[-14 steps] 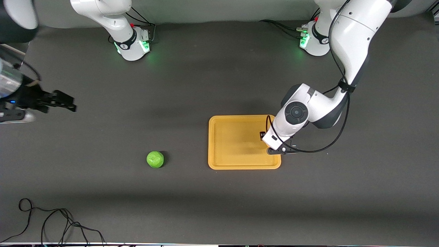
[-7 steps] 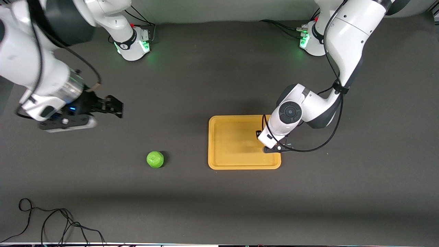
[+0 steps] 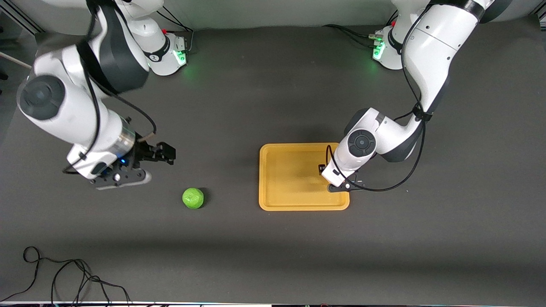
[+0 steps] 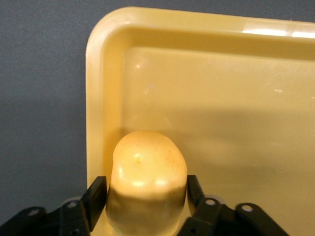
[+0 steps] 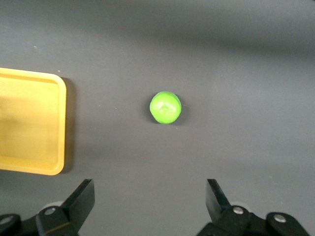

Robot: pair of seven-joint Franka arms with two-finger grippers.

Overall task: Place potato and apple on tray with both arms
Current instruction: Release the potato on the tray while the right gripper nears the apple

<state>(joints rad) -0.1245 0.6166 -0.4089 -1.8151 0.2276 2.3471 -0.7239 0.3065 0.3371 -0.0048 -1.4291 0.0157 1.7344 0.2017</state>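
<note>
Here the left gripper (image 4: 146,206) clamps the lumpy yellow-orange plastic potato (image 4: 146,177) low over the flat orange-yellow rimmed tray (image 3: 273,204) at centre frame; released so near the rim, it may roll out. The right gripper (image 5: 147,199), wide open and empty, hovers at the frame's left near the bumpy green toy apple (image 3: 193,198).

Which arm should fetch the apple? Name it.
Right. The right gripper hangs open near the apple on the table, while the left gripper is over the tray, shut on the potato.

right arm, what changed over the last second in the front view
The right arm swung in from the table's edge at its own end; its open right tool now hangs near the apple. The left tool shifted slightly over the tray, holding the potato. Apple and tray stayed put.
</note>
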